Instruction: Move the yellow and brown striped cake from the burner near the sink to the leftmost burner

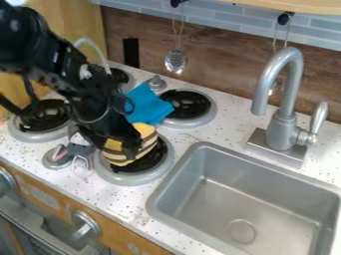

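The black gripper hangs over the front burner nearest the sink, right at a yellow and brown striped object. It covers part of that rounded object, which appears to rest on the burner's black coil. Behind the gripper, a blue cloth lies crumpled between this burner and the rear right one, partly over the latter's rim. Whether the gripper holds the striped object cannot be made out.
Right of the stove, a grey sink is set into the speckled counter, with a tall faucet behind it. A small grey and pink item lies left of the gripper. Utensils hang along the back wall.
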Robot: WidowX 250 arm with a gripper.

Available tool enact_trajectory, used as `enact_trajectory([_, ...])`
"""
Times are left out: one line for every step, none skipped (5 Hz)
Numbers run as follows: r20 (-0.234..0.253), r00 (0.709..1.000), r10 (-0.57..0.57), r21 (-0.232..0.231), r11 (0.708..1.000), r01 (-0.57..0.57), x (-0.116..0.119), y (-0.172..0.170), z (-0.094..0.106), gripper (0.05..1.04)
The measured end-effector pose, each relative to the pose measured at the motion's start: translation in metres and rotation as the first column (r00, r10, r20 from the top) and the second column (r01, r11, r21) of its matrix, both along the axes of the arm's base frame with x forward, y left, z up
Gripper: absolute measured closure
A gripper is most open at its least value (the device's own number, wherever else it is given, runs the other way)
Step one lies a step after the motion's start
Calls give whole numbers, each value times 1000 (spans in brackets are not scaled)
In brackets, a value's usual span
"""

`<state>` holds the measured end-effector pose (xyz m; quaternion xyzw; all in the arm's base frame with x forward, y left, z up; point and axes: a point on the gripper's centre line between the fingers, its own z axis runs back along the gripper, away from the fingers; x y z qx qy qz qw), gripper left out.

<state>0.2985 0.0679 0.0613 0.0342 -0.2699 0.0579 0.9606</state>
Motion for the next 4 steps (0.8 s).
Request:
enact_trajectory([2,999,-32,-25,999,32,6,-9,-6,83])
enact_trajectory([3,999,-54,-28,998,54,11,-17,-10,83])
enact_trajectory([-9,999,-49,6,999,49,17,-13,-18,128])
enact_trajectory([-5,1000,-11,54,998,12,22,-3,-21,392])
